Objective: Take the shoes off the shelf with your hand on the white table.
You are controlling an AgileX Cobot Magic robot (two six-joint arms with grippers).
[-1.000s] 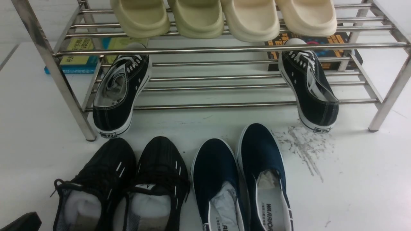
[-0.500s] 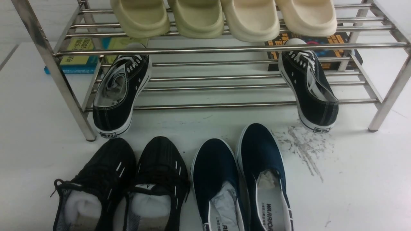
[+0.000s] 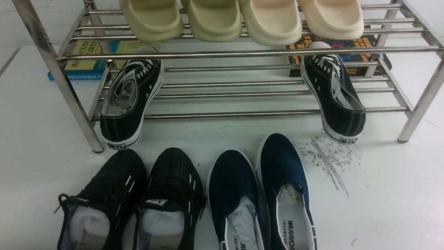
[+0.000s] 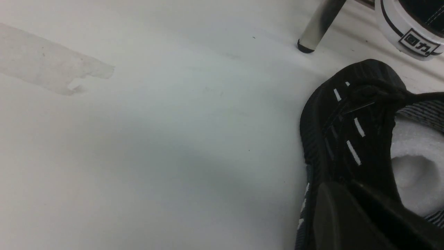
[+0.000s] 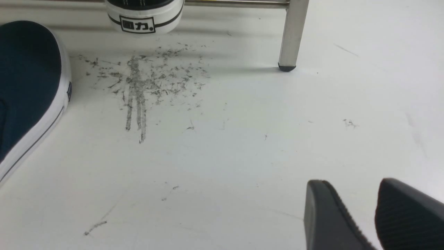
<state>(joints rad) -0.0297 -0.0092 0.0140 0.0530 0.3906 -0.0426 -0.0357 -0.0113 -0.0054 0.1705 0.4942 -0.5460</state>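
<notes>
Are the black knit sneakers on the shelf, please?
Off: the black knit sneakers stand on the white table before the shelf.

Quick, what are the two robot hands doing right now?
Left gripper: shut; it sits right by a black shoe.
Right gripper: open, holding nothing.

front faces shelf point(image 3: 242, 53); wrists low, tableward

two pale green and two cream foam slides point(image 3: 242, 21) sit on an upper rack tier. two black canvas sneakers point(image 3: 131, 100) with white soles lean below. navy slip-ons point(image 3: 256, 194) stand paired. books point(image 3: 86, 59) lie behind.
</notes>
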